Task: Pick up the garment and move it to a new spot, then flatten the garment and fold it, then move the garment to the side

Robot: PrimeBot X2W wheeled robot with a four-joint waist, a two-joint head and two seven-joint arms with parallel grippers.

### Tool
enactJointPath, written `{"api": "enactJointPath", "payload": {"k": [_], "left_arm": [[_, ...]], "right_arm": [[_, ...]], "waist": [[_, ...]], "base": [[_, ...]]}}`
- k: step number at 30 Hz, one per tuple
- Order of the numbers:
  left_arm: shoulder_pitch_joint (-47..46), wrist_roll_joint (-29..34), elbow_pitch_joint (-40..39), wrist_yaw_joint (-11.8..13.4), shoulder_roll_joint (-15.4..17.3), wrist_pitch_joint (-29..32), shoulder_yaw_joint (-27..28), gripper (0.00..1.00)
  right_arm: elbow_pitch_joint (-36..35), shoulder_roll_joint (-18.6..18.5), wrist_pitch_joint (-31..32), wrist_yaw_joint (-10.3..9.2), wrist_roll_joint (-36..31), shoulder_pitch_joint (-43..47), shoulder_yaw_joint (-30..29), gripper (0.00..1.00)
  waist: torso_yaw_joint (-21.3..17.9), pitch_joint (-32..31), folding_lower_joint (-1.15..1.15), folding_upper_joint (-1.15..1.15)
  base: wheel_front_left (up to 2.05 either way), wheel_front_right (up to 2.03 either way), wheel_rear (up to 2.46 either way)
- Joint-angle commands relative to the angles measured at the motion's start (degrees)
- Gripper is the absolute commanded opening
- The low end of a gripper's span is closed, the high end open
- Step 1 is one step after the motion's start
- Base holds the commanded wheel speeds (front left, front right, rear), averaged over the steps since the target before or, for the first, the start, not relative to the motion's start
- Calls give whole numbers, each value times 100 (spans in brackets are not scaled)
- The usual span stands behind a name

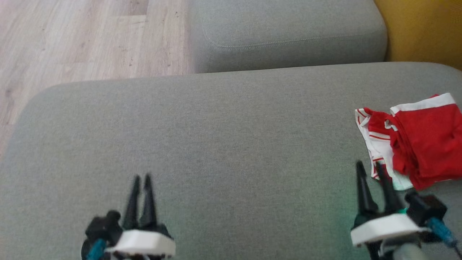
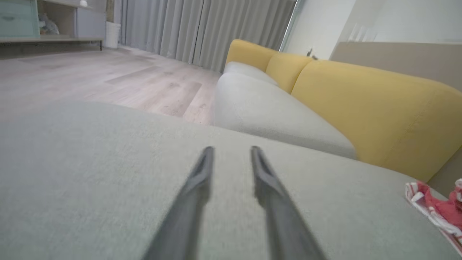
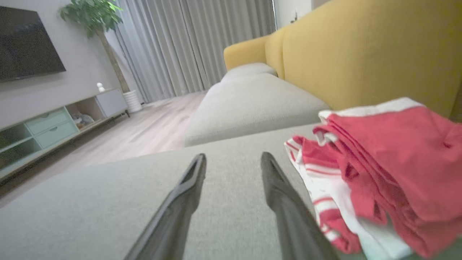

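Note:
The garment [image 1: 418, 139] is a folded red and white bundle lying at the right edge of the grey sofa seat [image 1: 223, 144]. My right gripper [image 1: 369, 167] stands open just left of its near corner, with nothing between the fingers. From the right wrist the garment [image 3: 382, 173] lies immediately right of the right gripper [image 3: 234, 159]. My left gripper [image 1: 142, 177] is low at the left over bare cushion, fingers a narrow gap apart and empty. The left wrist view has the left gripper [image 2: 231, 150] open, with the garment [image 2: 438, 211] far right.
A second grey seat cushion [image 1: 285, 32] lies beyond the one I work on. The yellow backrest [image 1: 422, 29] rises at the far right. Wood floor [image 1: 83, 39] lies off the far left edge. A TV unit [image 3: 54, 126] and a potted plant [image 3: 94, 18] stand across the room.

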Motion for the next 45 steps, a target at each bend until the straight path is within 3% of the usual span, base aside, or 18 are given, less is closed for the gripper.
{"api": "enactJointPath", "payload": {"k": [1,45], "left_arm": [[23,-9,43,-2,-1,9,2,0],[-127,-2441,-25,-355,24,736,677,0]], "right_arm": [[47,2,1,0,9,17,0,0],[17,-50,687,-2,2838,-211,-233,0]], "waist": [[-1,1,0,0],[-63,61,0,0]], "base": [[0,0,0],[0,0,0]]}}
